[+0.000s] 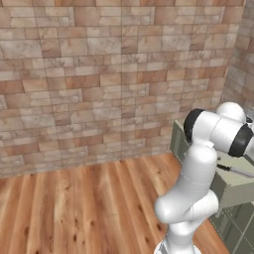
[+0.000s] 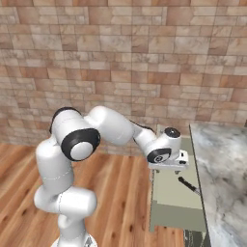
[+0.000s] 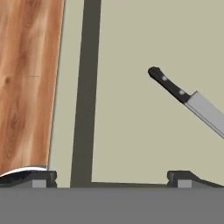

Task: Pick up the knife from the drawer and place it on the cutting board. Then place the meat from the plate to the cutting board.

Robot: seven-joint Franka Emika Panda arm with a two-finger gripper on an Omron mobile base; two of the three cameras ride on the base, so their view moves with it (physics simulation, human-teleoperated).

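Observation:
The drawer (image 2: 174, 197) stands pulled out, its pale beige floor (image 3: 131, 140) bare apart from the knife. The knife (image 3: 183, 96) lies flat inside, black handle toward the drawer's middle and silver blade running off the right edge of the hand view. In the right base view the knife (image 2: 189, 185) lies near the counter side, and in the left base view the knife (image 1: 235, 171) shows as a thin dark line. My gripper (image 2: 170, 167) hangs above the drawer's near end, pointing down and open, with nothing between its fingertips (image 3: 41, 177). The knife is ahead and to the right of the gripper (image 3: 111, 179). The cutting board, meat and plate are out of view.
A grey marble counter (image 2: 222, 164) runs along the right above the drawer. A brick wall (image 2: 120, 62) closes the back. Wooden floor (image 1: 84, 208) spreads to the left of the cabinets. The drawer's dark wall (image 3: 85, 87) crosses the hand view between the floor and the interior.

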